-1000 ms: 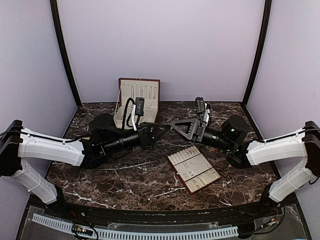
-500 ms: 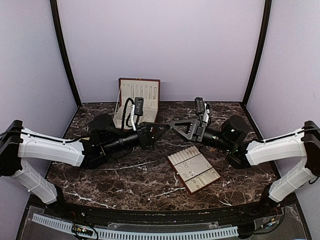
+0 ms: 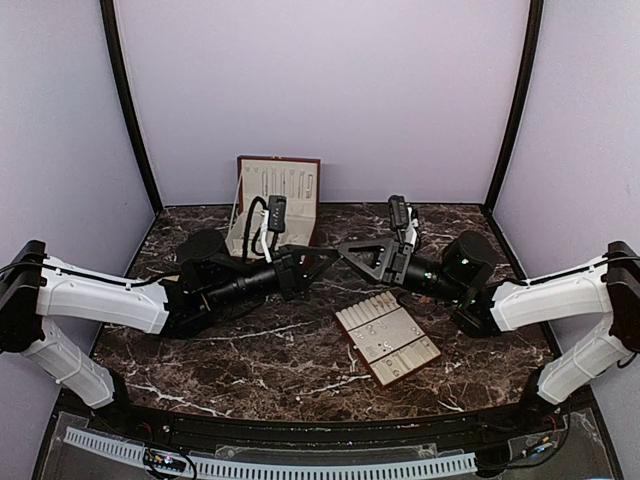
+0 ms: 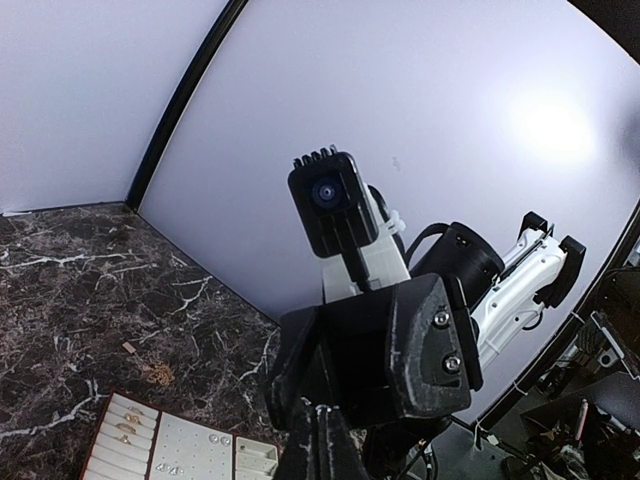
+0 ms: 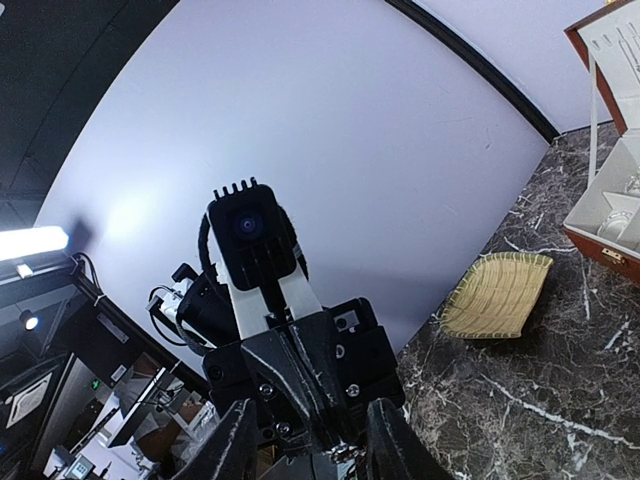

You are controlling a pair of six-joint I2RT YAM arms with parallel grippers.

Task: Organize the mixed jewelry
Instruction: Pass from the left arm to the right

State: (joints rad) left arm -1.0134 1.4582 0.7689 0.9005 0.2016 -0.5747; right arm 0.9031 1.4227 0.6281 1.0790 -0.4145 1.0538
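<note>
Reaching toward each other above a dark white-veined marble table, two black-and-white robot arms meet nearly tip to tip at mid-table. The left gripper points right, and its fingers are pressed together into a narrow point; I cannot tell whether anything is pinched between them. The right gripper points left with its fingers partly open, facing the other gripper's tip.

A cream slotted tray with a brown rim lies flat and askew on the marble, nearer the front edge, below and just right of the meeting grippers. The small pieces of jewelry sit in it: tiny rings tucked in the slots and studs on the flat panel beside them.

A red-brown box stands open at the back wall. A woven straw-coloured mat lies near it.
</note>
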